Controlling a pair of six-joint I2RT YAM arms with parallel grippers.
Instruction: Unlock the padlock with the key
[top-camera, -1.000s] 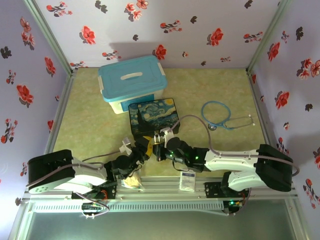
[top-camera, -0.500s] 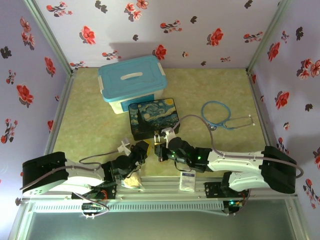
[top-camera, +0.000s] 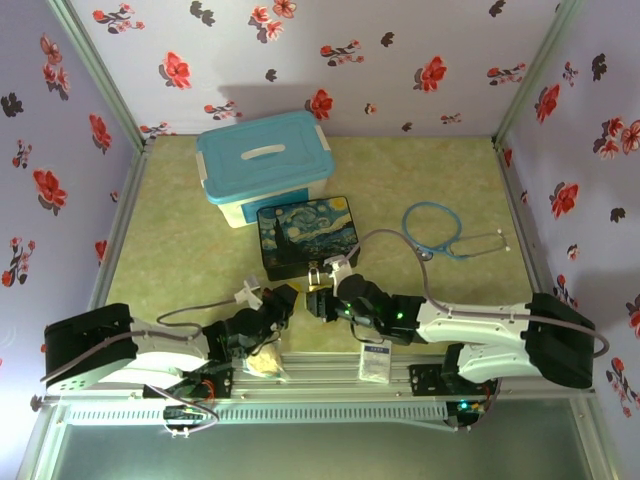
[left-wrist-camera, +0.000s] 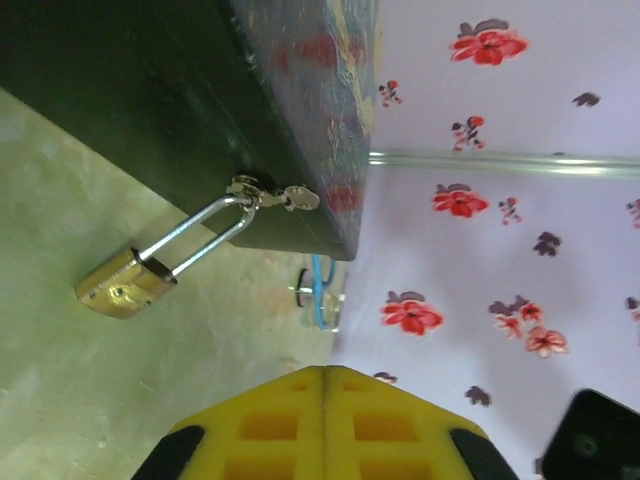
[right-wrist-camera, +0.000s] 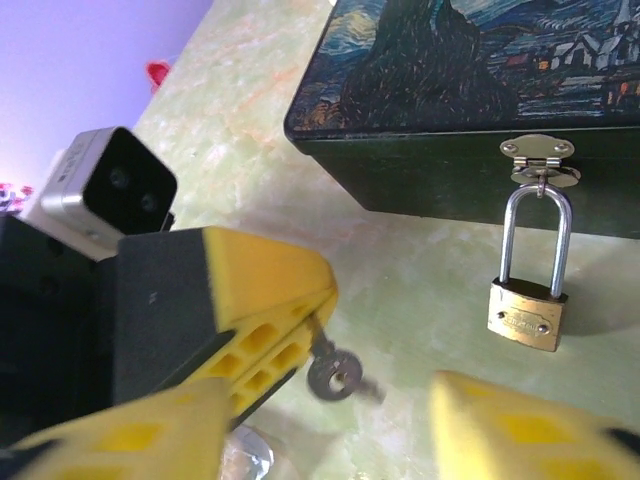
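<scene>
Brass makes up the padlock (right-wrist-camera: 527, 315) body, a small squarish block with a stamped face. Its thin polished steel shackle (right-wrist-camera: 537, 235) runs up as a closed U through the metal hasp (right-wrist-camera: 538, 150) on the near side of the Starry-Night-printed box (right-wrist-camera: 450, 60). The box sits mid-table towards the near edge, and the padlock body rests on the pale green, marble-patterned table (right-wrist-camera: 420, 250). By that the lock looks shut, so the task seems at an early stage: the key is in hand but not in the lock. The key (right-wrist-camera: 335, 375) is flat dull grey metal with a round bow and a hole through it. It hangs from the tips of the left gripper (right-wrist-camera: 305, 345), whose ribbed yellow fingers (left-wrist-camera: 260, 425) are pressed together on it, close beside the padlock. The right gripper (right-wrist-camera: 320, 440) stands spread wide with nothing between its fingers. What remains, I judge, is to steady the padlock, bring the key to it, insert it, turn it and free the shackle.
</scene>
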